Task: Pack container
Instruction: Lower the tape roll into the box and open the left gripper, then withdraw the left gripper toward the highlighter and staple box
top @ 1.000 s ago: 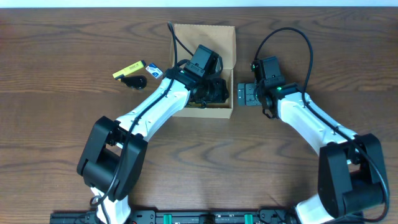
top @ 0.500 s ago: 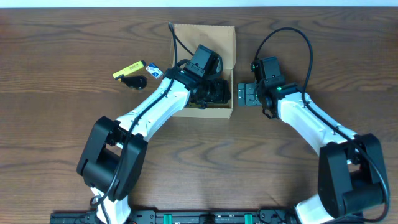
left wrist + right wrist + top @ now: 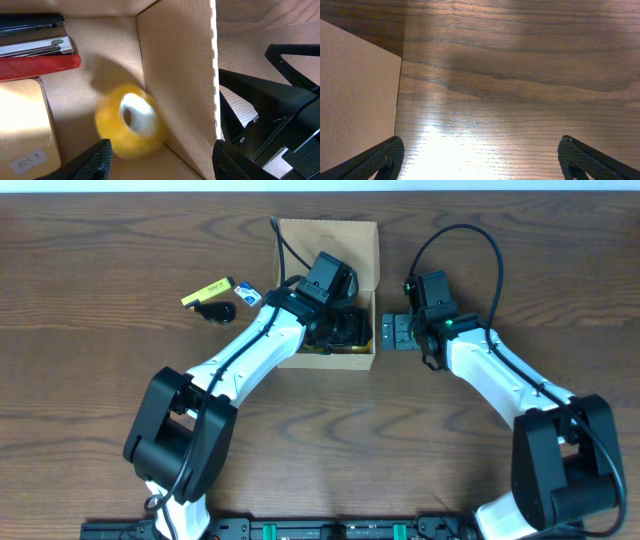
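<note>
Our left gripper (image 3: 162,156) has just widened, dropping the yellow tape roll (image 3: 131,122) into the container (image 3: 175,75); right gripper (image 3: 480,160) gapes empty.

1. Container (image 3: 330,235) — plain tan cardboard, unmarked.
2. Inside the container: tape roll (image 3: 131,125), yellow with a white core; red bar (image 3: 40,67); silver strip (image 3: 35,47).
3. Left of the container: yellow item (image 3: 207,291); black item (image 3: 217,311).
4. Table (image 3: 100,360) under the container — dark brown, streaked wood grain.
</note>
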`<state>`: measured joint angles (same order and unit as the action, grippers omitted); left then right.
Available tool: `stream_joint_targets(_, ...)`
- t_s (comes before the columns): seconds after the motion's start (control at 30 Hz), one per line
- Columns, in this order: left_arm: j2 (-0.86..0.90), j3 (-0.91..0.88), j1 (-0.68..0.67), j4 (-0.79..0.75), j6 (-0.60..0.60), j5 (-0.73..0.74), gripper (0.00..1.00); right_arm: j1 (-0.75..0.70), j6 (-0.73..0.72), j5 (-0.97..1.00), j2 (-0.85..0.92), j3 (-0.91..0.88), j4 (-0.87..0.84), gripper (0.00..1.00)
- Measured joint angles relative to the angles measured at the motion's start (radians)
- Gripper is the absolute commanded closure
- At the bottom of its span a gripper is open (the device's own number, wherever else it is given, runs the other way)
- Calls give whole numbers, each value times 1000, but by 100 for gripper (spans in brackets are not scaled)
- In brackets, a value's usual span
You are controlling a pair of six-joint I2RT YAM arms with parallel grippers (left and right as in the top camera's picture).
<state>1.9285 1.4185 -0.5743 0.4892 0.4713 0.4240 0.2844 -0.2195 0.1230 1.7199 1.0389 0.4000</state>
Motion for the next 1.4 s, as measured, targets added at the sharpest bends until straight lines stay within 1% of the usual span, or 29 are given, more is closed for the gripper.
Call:
stream_joint_targets(0.47,0,0,0,0,4,0,36,0,0,0,0,0,0,1)
stream_joint_targets(0.6,0,0,8,0,5,0,41,0,0,0,0,0,0,1)
stream_joint_targets(0.7,-12,0,26,8,7,-14,41,0,0,0,0,0,0,1)
stream_joint_targets(0.8,-58,0,52,36,8,-67,42,0,0,0,0,0,0,1)
stream_joint_targets(1.07,-264,2,101,125,7,-353,43,0,0,0,0,0,0,1)
stream_joint_targets(1.2,-314,4,121,208,8,-470,48,0,0,0,0,0,0,1)
stream_joint_targets(1.4,-328,4,192,311,50,-566,49,0,0,0,0,0,0,1)
